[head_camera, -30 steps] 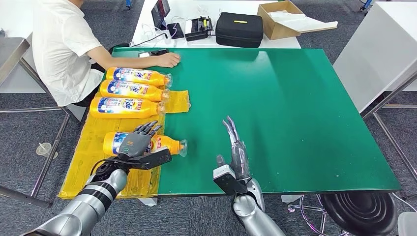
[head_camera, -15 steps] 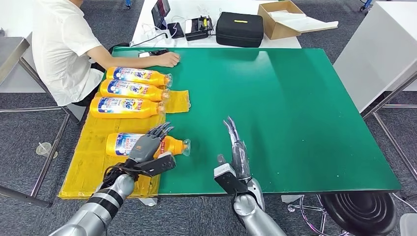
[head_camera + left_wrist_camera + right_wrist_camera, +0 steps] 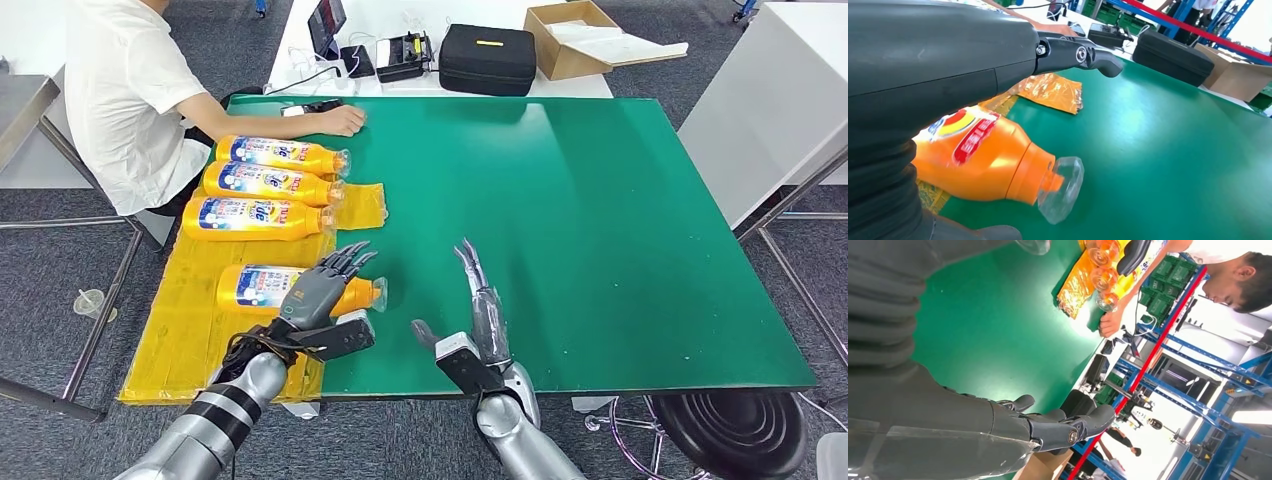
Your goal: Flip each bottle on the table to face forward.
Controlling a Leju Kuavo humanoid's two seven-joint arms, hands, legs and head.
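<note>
Four orange detergent bottles lie on their sides at the left of the green table (image 3: 600, 220), clear caps pointing right. The nearest bottle (image 3: 258, 288) rests partly on a yellow mat (image 3: 180, 320). My left hand (image 3: 322, 288) hovers over its neck with fingers spread, holding nothing. In the left wrist view that bottle (image 3: 993, 165) and its clear cap (image 3: 1060, 187) lie just under my extended fingers (image 3: 1088, 52). The three other bottles (image 3: 268, 183) lie in a row farther back. My right hand (image 3: 482, 312) stands edge-on and open, right of the cap, apart from it.
A person in a white shirt sits at the far left, one hand (image 3: 342, 121) resting on the table's back edge. Behind the table stand a black case (image 3: 487, 60), a cardboard box (image 3: 570, 40) and small devices. The table's right half is bare green.
My left hand has slid rightward along the nearest bottle, from its body to its neck. The bottle has shifted slightly right. My right hand has barely moved.
</note>
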